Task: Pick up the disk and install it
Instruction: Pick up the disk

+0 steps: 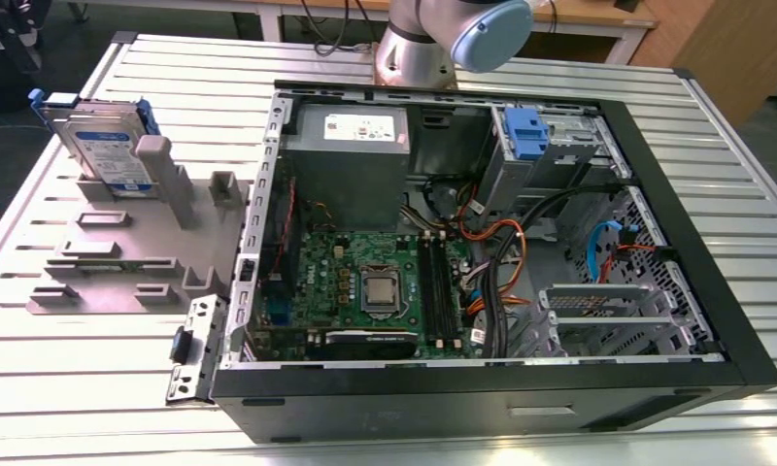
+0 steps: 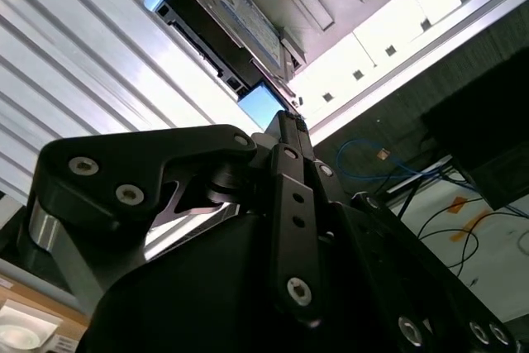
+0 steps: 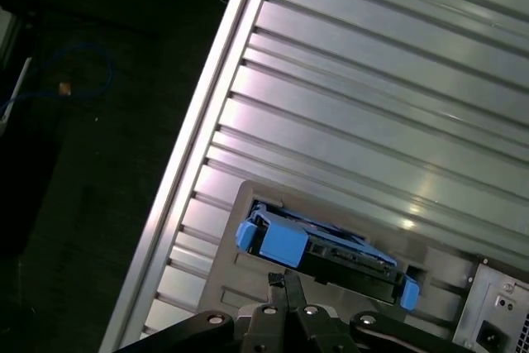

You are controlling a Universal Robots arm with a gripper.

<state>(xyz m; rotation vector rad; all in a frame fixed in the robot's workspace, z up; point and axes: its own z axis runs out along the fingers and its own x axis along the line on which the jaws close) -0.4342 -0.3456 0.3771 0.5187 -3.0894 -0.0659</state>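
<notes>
My jaws are clenched on nothing: in both wrist views my gripper (image 3: 285, 280) shows its fingertips (image 2: 287, 126) pressed together, pointing toward the disk (image 3: 339, 255) and clear of it. The disk stands upright on its edge in a slot of the grey holder (image 1: 129, 252), its blue side frame around it and its printed label facing outward. The holder sits on the slatted metal table (image 1: 78, 388), at the exterior view's left of the open computer case (image 1: 492, 393), behind which my arm (image 1: 447, 39) rises.
</notes>
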